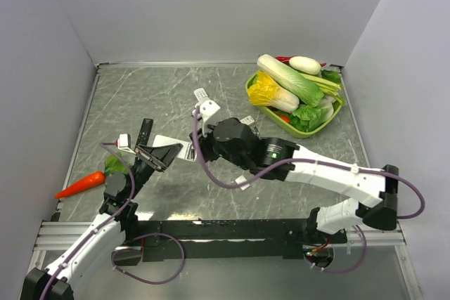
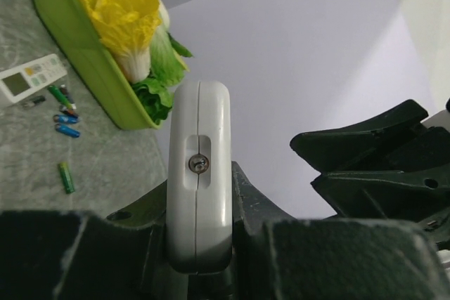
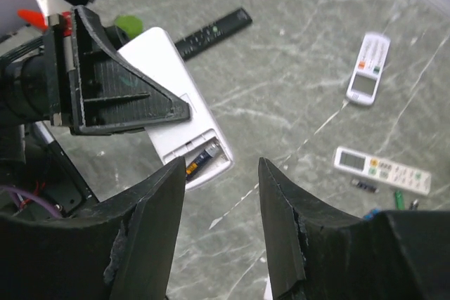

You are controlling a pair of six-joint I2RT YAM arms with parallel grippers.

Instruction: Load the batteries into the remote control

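White remote [image 3: 190, 131], clamped in left gripper [image 2: 200, 233], has one battery [image 3: 202, 159] seated; right gripper [image 3: 221, 166] apart, empty; loose batteries [image 2: 67, 130] on desk [image 2: 28, 166].

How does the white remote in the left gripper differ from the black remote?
The white remote is clamped in the left gripper; the black remote lies free on the table. The white one is broader, its battery bay open; the black one is slim. Both are rectangular.
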